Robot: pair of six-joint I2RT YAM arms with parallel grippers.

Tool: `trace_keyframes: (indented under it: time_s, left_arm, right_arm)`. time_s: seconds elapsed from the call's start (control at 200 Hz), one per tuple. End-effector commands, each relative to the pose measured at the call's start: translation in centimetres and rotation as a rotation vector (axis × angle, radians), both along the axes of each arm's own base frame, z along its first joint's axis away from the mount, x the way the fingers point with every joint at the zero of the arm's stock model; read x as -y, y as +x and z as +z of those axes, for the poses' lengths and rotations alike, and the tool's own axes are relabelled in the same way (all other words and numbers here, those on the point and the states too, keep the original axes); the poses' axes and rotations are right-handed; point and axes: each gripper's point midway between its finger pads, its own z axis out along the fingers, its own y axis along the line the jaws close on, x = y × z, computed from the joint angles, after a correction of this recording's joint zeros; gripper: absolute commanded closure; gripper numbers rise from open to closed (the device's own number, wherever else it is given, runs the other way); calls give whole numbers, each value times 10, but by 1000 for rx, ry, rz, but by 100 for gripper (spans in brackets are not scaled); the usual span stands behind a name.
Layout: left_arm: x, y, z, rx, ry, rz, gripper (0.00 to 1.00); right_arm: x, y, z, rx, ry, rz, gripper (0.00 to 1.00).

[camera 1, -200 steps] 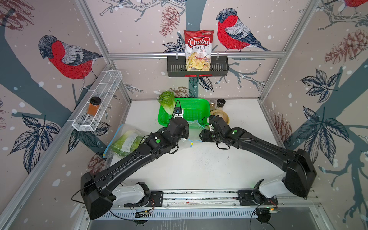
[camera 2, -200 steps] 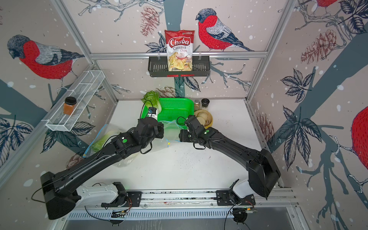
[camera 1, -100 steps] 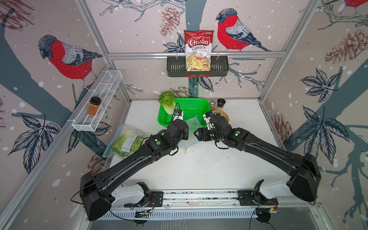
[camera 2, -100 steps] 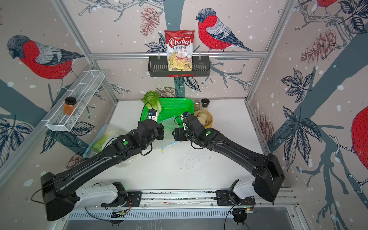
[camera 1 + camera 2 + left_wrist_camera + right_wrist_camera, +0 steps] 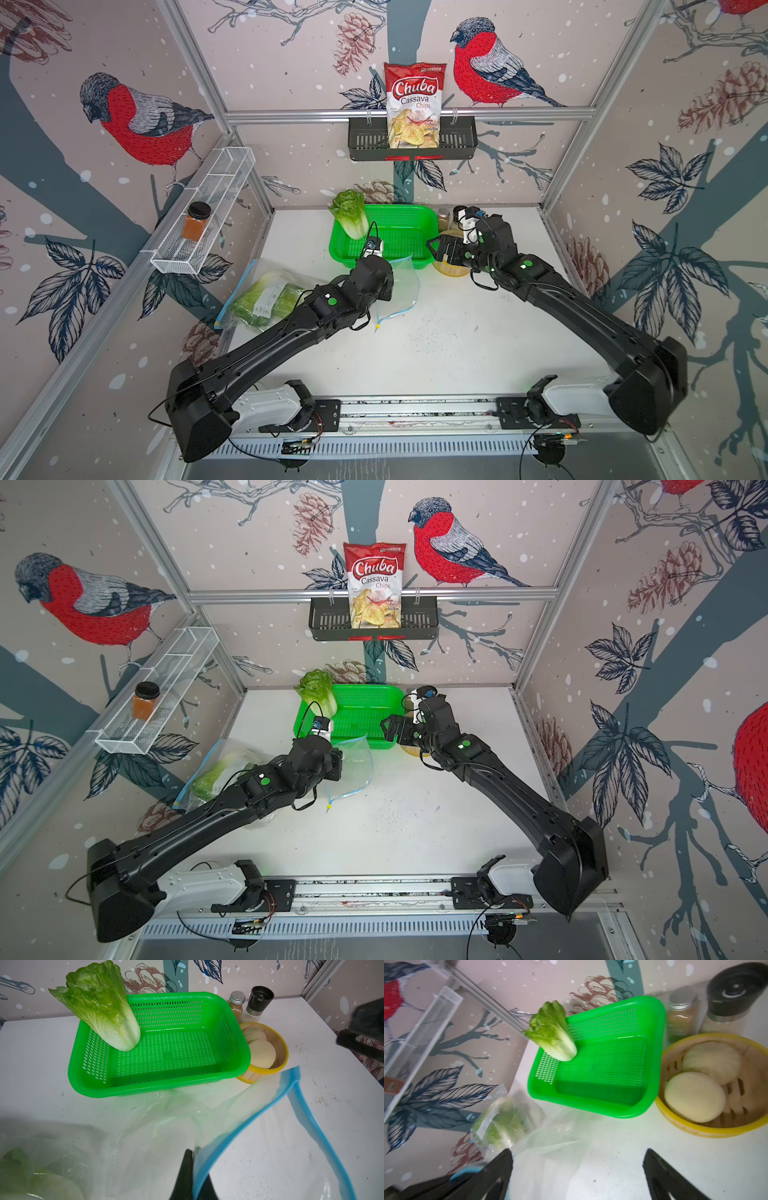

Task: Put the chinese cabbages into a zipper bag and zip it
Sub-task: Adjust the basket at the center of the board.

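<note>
White tabletop (image 5: 457, 353) inside the bird-print enclosure. At far left, by the wall, a packed zipper bag (image 5: 266, 299) lies flat with green leafy heads inside; we can't count them through the plastic. Next is the left gripper (image 5: 192, 1153). Its jaws are pinched tight on the blue zip strip (image 5: 249, 1124) of the empty zipper bag (image 5: 401, 282), holding one lip up off the table. The yellow slider (image 5: 376, 328) sits at the near end of the strip, and we judge the mouth to gape toward the right arm's side. Behind that is the green mesh basket (image 5: 399, 239), with one chinese cabbage (image 5: 348, 212) left in its far-left corner. The pale base is down on the basket floor, and the long axis tilts up and back-left so the leaves hang out over the rim. Then the right gripper (image 5: 578, 1155): jaws spread wide with nothing between them, sitting by the basket's right end, just beside the bamboo steamer (image 5: 695, 1128). The key relation is that the cabbage lies in the far-left corner of the basket, left of and farther back than the open jaws. The left gripper is somewhat nearer to it but tied up with the bag, so we'd give the pick to the right arm. We'd have the jaws straddle the head across its tilted axis, low on the ribbed part. The bag mouth waits in front of the basket's near rim, between the two grippers, so the carry back looks short.
</note>
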Motion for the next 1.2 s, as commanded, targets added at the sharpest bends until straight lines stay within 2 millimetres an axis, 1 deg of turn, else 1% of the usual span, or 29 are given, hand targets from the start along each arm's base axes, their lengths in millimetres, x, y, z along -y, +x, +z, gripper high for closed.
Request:
trace_keyframes:
  time_s: [0.0, 0.175, 0.23, 0.24, 0.25, 0.315, 0.445, 0.545, 0.6, 0.67, 0.785, 0.795, 0.805, 0.891, 1.021, 1.081, 1.146, 1.196]
  left_arm:
    - [2, -11, -7, -52, -15, -35, 94]
    - [-3, -22, -11, -83, -44, -41, 94]
    - [-7, -24, -7, -76, -51, -30, 94]
    - [-9, -26, -13, -86, -40, -28, 94]
    - [-11, -27, -15, -90, -36, -27, 94]
    - [-18, -29, -15, -90, -26, -8, 94]
    - [-26, -34, -10, -87, -19, 1, 94]
    - [-30, -36, -4, -74, -26, 7, 93]
    - [-34, -36, -1, -67, -23, 20, 93]
    - [-38, -37, -1, -62, -12, 27, 93]
    - [-42, -37, 1, -51, -5, 38, 93]
    - [-40, -35, 10, -36, -21, 38, 93]
    - [-40, -35, 13, -32, -25, 38, 93]
    - [-41, -33, 19, -15, -21, 45, 93]
    - [-43, -29, 31, 20, -17, 56, 93]
    - [-45, -28, 37, 33, -10, 60, 93]
    - [-47, -26, 43, 45, 4, 68, 93]
    - [-49, -25, 47, 54, 14, 75, 93]
  right_arm:
    - [-10, 22, -3, 17, 27, -1, 2]
    - [-33, 59, -28, -17, 24, 7, 2]
    - [-39, 71, -42, -36, 0, -3, 2]
    - [-39, 73, -44, -40, -5, -5, 2]
    - [-40, 75, -46, -43, -8, -5, 2]
    - [-47, 87, -61, -75, -41, -3, 2]
    - [-63, 106, -90, -117, -101, 4, 2]
    - [-68, 114, -111, -145, -142, -7, 2]
    - [-68, 117, -122, -158, -167, -15, 2]
    - [-64, 119, -135, -181, -215, -35, 2]
    - [-57, 118, -148, -193, -276, -59, 1]
    - [-56, 118, -149, -194, -279, -63, 1]
    - [-54, 118, -150, -196, -283, -66, 1]
    - [-44, 116, -156, -206, -317, -92, 1]
    - [-26, 111, -163, -218, -368, -136, 0]
    - [-19, 109, -163, -222, -376, -153, 0]
    - [-17, 107, -158, -211, -376, -158, 0]
    - [-21, 107, -151, -196, -368, -151, 0]
